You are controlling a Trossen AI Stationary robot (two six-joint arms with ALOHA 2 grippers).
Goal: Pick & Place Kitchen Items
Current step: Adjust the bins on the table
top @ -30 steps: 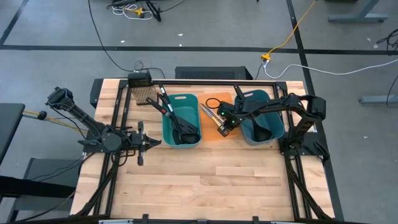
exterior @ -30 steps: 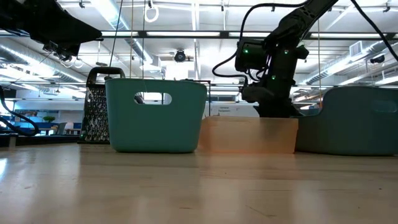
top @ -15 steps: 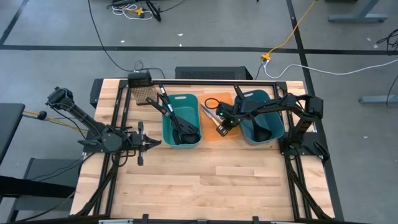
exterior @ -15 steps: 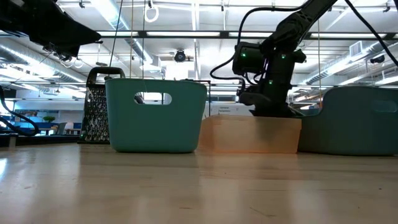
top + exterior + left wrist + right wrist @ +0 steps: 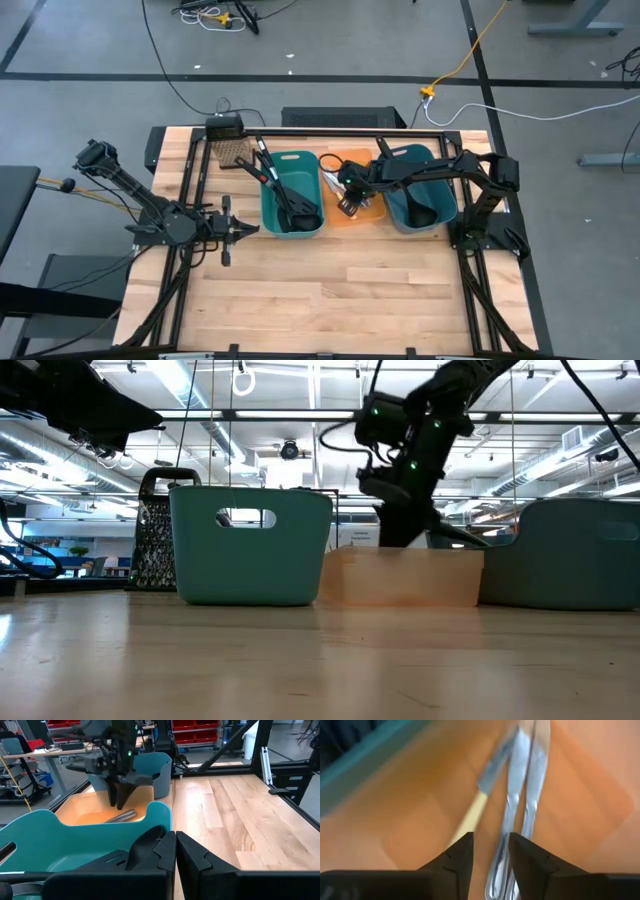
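Right gripper (image 5: 347,203) shifting toward 9 o'clock over orange bin (image 5: 368,214), jaws slightly parted (empty), lining up silver knives (image 5: 520,810); left gripper (image 5: 228,229) parked, jaws closed.

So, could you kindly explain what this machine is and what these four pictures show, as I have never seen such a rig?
It is a robot with two dark arms at a wooden table. One camera looks straight down, one sits at table height, and one rides on each wrist. On the table stand two teal bins, the left teal bin holding black utensils, with an orange bin between them. The right end effector hangs, fingers slightly apart, over silver table knives and a yellow-handled knife in the orange bin, holding nothing. The left end effector waits at the left side, shut.
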